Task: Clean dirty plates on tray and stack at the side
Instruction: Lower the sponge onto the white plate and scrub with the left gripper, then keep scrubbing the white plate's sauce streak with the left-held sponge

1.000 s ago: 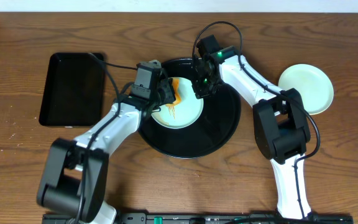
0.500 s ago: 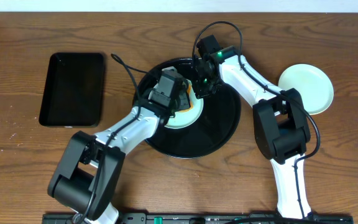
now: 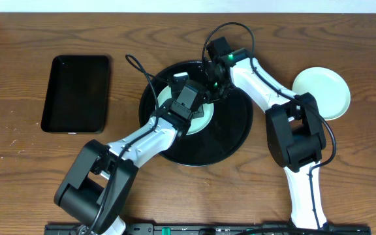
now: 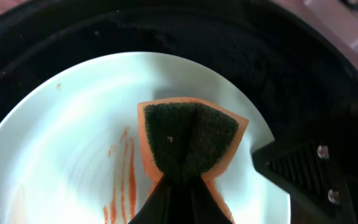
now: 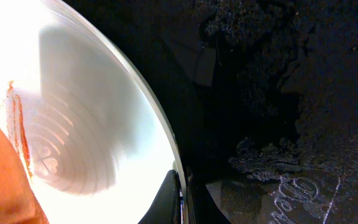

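Center of the overhead frame: mint plate [image 3: 205,117] sits on the round black tray [image 3: 234,130], with orange sauce streaks [image 4: 122,180] across it. Left gripper [image 4: 180,196] is clamped on a folded orange-green sponge [image 4: 188,134] touching the plate; right gripper [image 5: 178,199] pinches the plate's right rim. Pale plate [image 3: 321,93] lies far right on the table, rectangular black tray [image 3: 77,93] far left.

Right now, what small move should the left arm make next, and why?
Probably sweep the sponge sideways over the orange streaks beside it on the plate. The left gripper is shut on the sponge, the streaks are unwiped, and the right gripper seems to pinch the plate's rim, steadying it.
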Robot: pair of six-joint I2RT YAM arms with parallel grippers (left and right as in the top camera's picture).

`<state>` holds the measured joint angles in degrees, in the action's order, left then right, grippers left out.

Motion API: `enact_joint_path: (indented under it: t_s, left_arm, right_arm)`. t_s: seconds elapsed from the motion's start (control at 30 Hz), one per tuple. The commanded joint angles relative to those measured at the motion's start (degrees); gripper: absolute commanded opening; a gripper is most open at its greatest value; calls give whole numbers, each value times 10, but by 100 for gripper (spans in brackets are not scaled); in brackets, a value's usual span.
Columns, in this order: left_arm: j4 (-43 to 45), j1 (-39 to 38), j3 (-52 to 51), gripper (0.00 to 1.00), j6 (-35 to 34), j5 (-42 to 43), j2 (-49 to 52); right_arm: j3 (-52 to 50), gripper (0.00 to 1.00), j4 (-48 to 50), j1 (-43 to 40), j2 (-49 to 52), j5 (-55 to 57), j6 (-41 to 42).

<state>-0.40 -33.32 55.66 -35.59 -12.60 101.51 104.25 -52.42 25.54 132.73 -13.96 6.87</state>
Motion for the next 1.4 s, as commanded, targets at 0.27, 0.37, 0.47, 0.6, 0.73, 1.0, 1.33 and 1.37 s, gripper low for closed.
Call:
enact_joint_path:
  t_s: [0.27, 0.37, 0.47, 0.6, 0.73, 1.0, 1.33, 1.37]
  left_arm:
    - [0, -5, -3, 8, -76, -14, 37]
    - [-8, -5, -3, 8, -75, -17, 40]
    - [-31, -5, -3, 8, -50, -34, 41]
    - [-78, -5, -3, 8, 15, -106, 42]
    - [-98, -1, -3, 8, 96, -144, 42]
    - [-65, 3, 6, 8, 120, -145, -20]
    - [-44, 3, 6, 8, 80, -79, -68]
    - [-38, 3, 6, 8, 70, -56, -59]
  right_arm:
    - [-10, 1, -6, 12, 36, 6, -12]
    - [-10, 1, -6, 12, 36, 6, -12]
    - [-10, 1, -7, 12, 36, 6, -12]
    - [-13, 1, -6, 12, 36, 6, -12]
    - [-14, 1, -5, 12, 36, 6, -12]
    - [-15, 1, -5, 12, 36, 6, -12]
    - [-16, 1, -2, 12, 36, 6, -12]
    - [-16, 1, -2, 12, 36, 6, -12]
